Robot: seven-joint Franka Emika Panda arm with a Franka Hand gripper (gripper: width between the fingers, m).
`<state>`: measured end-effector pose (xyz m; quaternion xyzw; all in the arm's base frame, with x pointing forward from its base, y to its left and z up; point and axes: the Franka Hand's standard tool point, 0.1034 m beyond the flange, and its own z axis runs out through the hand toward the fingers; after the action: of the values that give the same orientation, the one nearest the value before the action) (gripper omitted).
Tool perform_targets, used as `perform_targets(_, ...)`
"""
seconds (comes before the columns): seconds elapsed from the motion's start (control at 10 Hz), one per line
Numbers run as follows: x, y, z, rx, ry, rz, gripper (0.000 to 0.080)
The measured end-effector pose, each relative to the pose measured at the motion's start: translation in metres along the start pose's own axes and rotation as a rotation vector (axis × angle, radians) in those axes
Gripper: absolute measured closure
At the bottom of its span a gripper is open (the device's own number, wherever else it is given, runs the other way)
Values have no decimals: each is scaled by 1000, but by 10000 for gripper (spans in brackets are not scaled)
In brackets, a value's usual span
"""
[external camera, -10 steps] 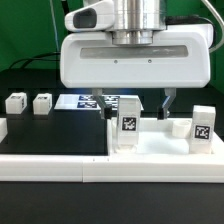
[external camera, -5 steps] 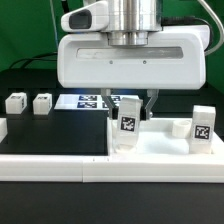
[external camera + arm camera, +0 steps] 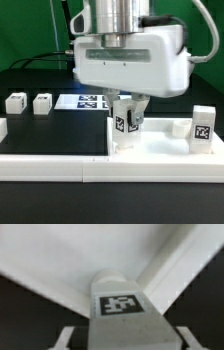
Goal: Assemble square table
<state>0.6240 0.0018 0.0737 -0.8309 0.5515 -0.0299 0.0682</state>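
**Q:** Work surface and surroundings?
**A:** Black table (image 3: pixel 50 130); marker board (image 3: pixel 88 100) at the rear; green backdrop (image 3: pixel 214 48).
**Q:** Gripper (image 3: pixel 128 108) condition?
**A:** Fingers clamped on one leg block (image 3: pixel 127 122), at the square tabletop (image 3: pixel 165 148) corner toward the exterior view's left.

Bare tabletop (image 3: pixel 55 135) separates leg blocks (image 3: pixel 15 102) and border wall (image 3: pixel 50 170).

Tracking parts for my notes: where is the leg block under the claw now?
The leg block stands near the exterior view's centre, clamped in the claw, on the tabletop's corner toward the exterior view's left; a second leg stands toward its right.
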Motion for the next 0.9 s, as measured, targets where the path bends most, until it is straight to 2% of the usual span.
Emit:
perform_targets(0.3,4,3,0,28,-53,297,502)
perform_targets(0.4,3,3,0,26,-51,295,502)
perform_targets(0.5,3,3,1,27,-51,269,429)
perform_targets(0.6,3,2,0,27,-51,265,248)
perform_targets(0.7,2,0,-2,27,-37,89,248)
perform_targets(0.8,-7,-3,-4,26,-32,-88,170)
perform_targets(0.9,-19,-2,-3,27,-36,-256,156)
